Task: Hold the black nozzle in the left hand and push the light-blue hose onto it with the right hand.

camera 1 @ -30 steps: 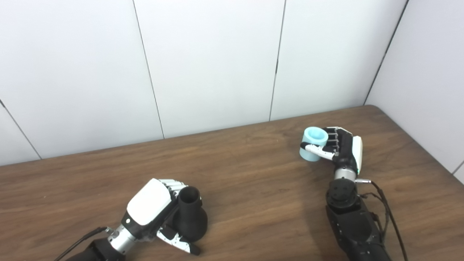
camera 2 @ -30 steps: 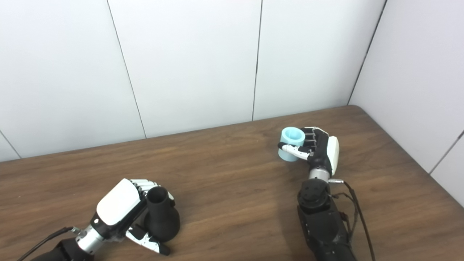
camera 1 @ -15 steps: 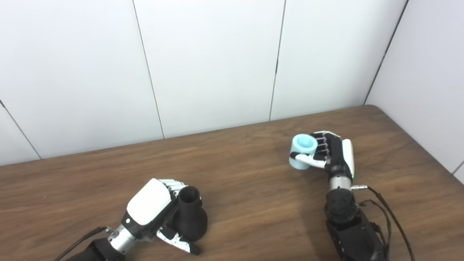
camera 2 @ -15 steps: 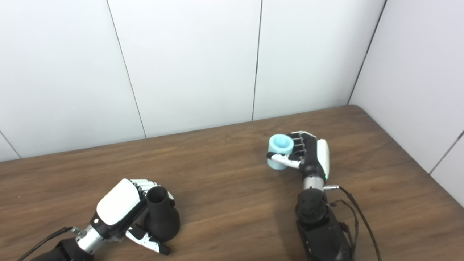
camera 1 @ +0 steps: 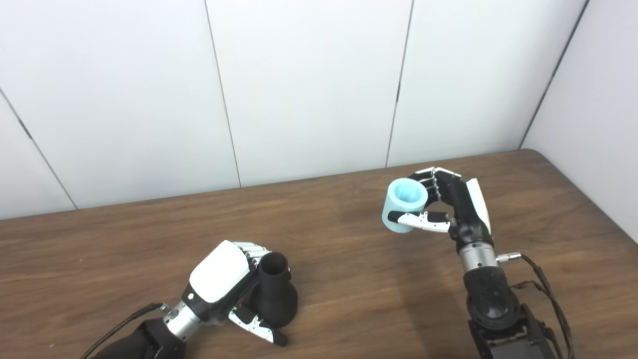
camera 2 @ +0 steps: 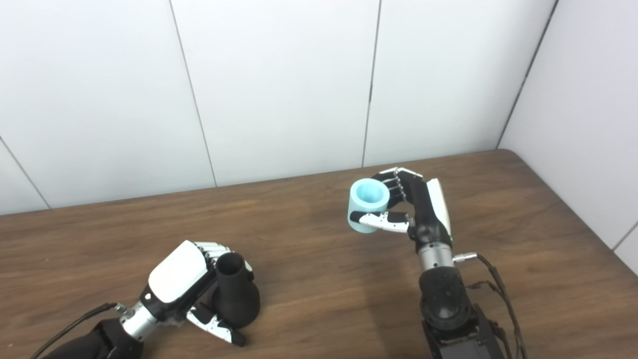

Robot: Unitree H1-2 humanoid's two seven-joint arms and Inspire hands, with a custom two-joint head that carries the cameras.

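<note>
Nearest, lower left: left hand [camera 1: 222,279], white-backed with black and silver fingers, clenched around a matte black flared nozzle [camera 1: 274,294]; fingers wrap the far side of the narrow neck, thumb lies across the front of the wide base. Nozzle stands upright on the brown wood-grain table [camera 1: 349,279], wide end down, open round mouth facing up. Dark forearm with a black cable enters from the bottom-left corner. Lower right: black forearm and wrist with a silver connector and loose dark cables, rising from the bottom edge. Farther back, right of centre: right hand [camera 1: 456,207], white back turned to the right, grasping a short light-blue cylindrical hose piece [camera 1: 404,205]; fingers curl over the far side, thumb runs across the near lower side. Hose piece is tilted, open end facing up and toward the camera, well apart from the nozzle. Farthest: white panelled wall [camera 1: 309,85] with thin dark seams, meeting a second wall at the right.
</note>
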